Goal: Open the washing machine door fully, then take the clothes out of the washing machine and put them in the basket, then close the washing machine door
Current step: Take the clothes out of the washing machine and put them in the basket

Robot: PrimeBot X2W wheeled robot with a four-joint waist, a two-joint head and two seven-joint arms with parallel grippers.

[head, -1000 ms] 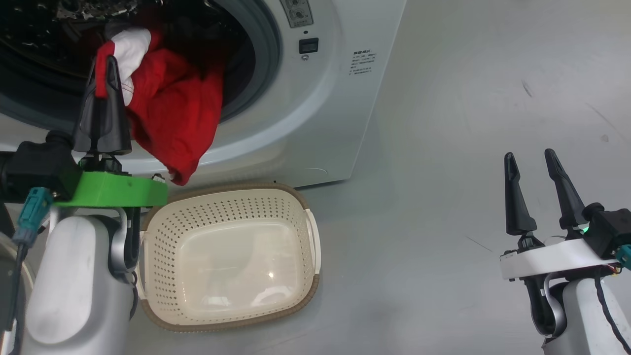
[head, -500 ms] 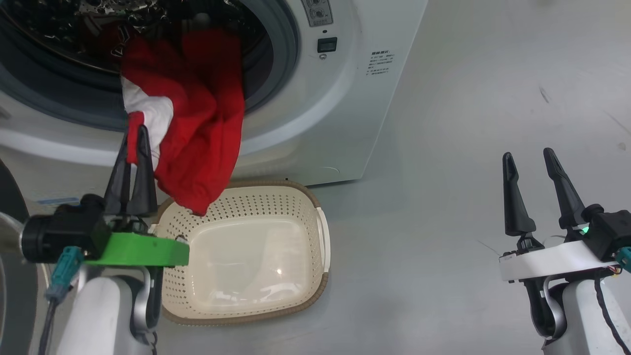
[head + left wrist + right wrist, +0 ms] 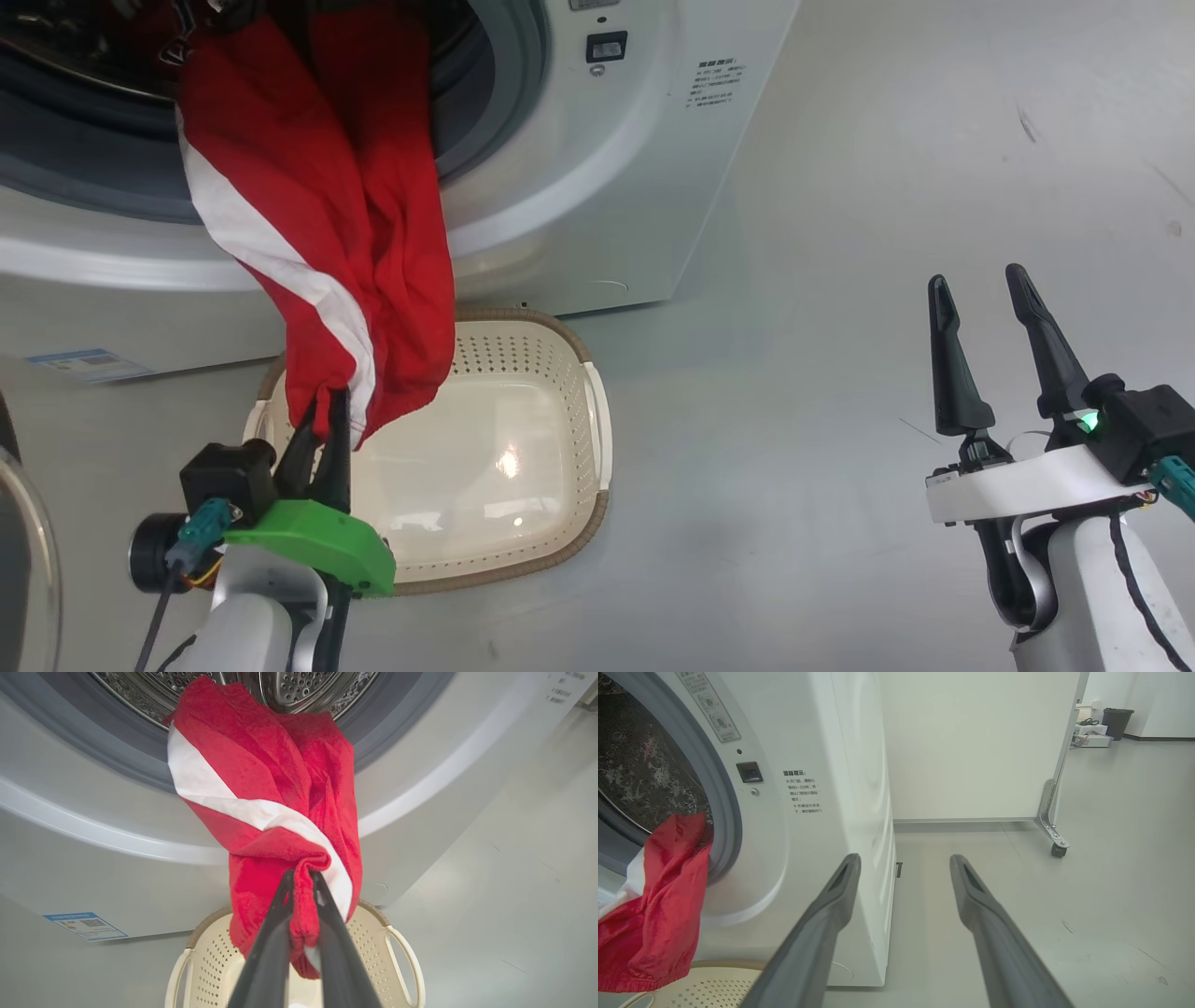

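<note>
Red jersey is stretched long from the drum of the washing machine, at the far side, down to its near end. That end is clamped between the closed fingers of the left gripper. The cream basket is found directly below this pinched end. The upper end is not yet out of the drum, so a pull toward the near side is judged necessary. The right gripper is held spread and empty, well apart at the right.

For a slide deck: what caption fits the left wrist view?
Left tool shut on the jersey, which trails from the drum down over the basket.
</note>
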